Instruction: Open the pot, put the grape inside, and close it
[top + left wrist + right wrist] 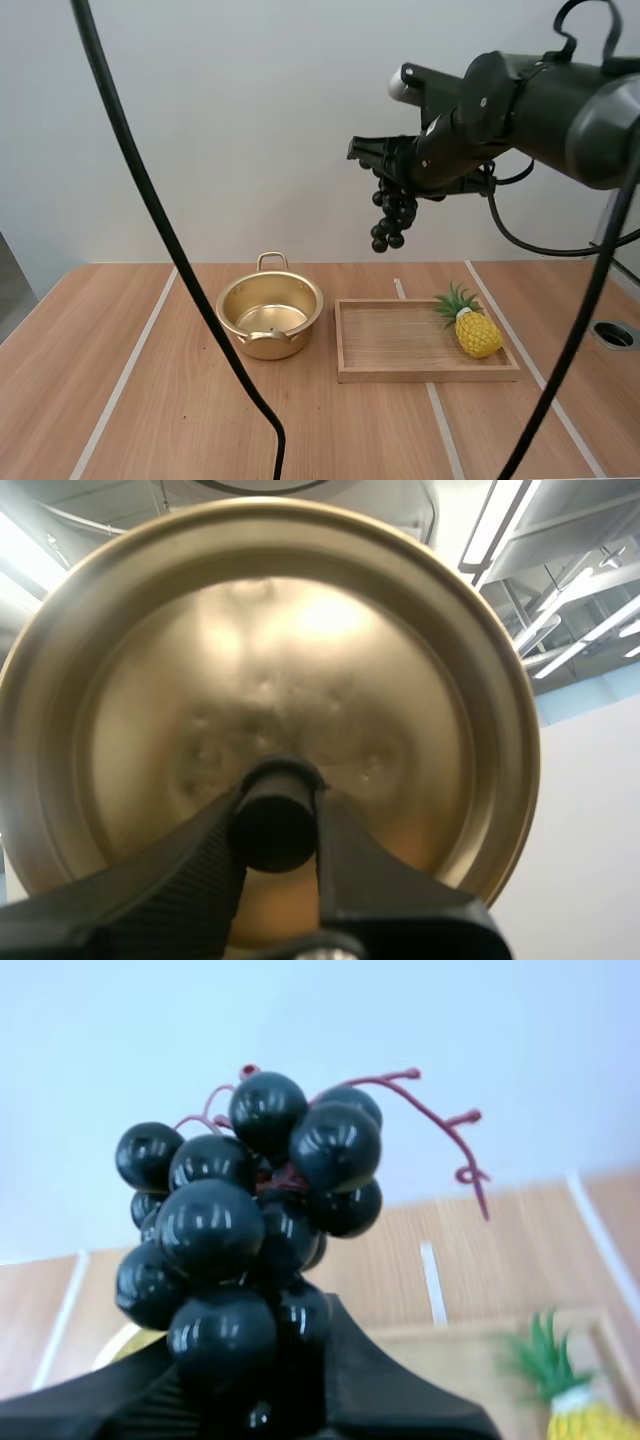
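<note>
A gold pot (269, 317) stands open on the wooden table, left of the tray, its inside bare. High above the tray's left end my right gripper (385, 175) is shut on a bunch of black grapes (391, 217) that hangs from it. In the right wrist view the grapes (245, 1230) sit pinched between the black fingers (400, 1390), a red stem curling off them. My left gripper (277, 825) is shut on the black knob (274, 820) of the gold lid (270, 680), whose top face is turned to the camera.
A wooden tray (390, 345) lies right of the pot with a toy pineapple (472, 327) at its right end. A round hole (613, 335) sits in the table at the far right. Pale seams run across the tabletop.
</note>
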Available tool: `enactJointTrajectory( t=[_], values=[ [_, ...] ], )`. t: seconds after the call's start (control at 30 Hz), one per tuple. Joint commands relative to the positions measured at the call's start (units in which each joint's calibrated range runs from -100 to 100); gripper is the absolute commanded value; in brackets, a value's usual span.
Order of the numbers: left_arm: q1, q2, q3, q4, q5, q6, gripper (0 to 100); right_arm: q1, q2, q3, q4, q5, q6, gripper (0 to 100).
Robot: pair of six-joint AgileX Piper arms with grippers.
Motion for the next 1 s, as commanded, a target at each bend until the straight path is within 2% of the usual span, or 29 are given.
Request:
enactJointTrajectory(
  t=[0.0, 0.13, 0.33, 0.47, 0.57, 0.67, 0.8, 0.97],
  values=[
    [0.02, -0.2, -0.2, 0.5, -1.5, -0.4, 0, 0.0, -5.1, -0.5, 6.6, -3.5, -11.4, 0],
    [0.02, -0.2, -0.2, 0.5, -1.5, -0.4, 0, 0.0, -7.2, -0.5, 17.1, -3.1, -26.8, 0],
    [0.02, -0.2, -0.2, 0.5, -1.5, -0.4, 0, 0.0, -5.7, -0.5, 24.7, 0.4, -40.7, 0],
    [0.02, -0.2, -0.2, 0.5, -1.5, -0.4, 0, 0.0, -4.2, -0.5, 26.3, 1.4, -44.1, 0],
    [0.02, -0.2, -0.2, 0.5, -1.5, -0.4, 0, 0.0, -2.6, -0.5, 27.9, 4.8, -49.2, 0],
    [0.02, -0.2, -0.2, 0.5, -1.5, -0.4, 0, 0.0, -0.3, -0.5, 33.9, 11.0, -58.2, 0],
    [0.02, -0.2, -0.2, 0.5, -1.5, -0.4, 0, 0.0, 3.0, -0.5, 41.9, 15.5, -64.8, 0],
    [0.02, -0.2, -0.2, 0.5, -1.5, -0.4, 0, 0.0, 9.8, -0.5, 47.2, 16.2, -67.2, 0]
  ],
)
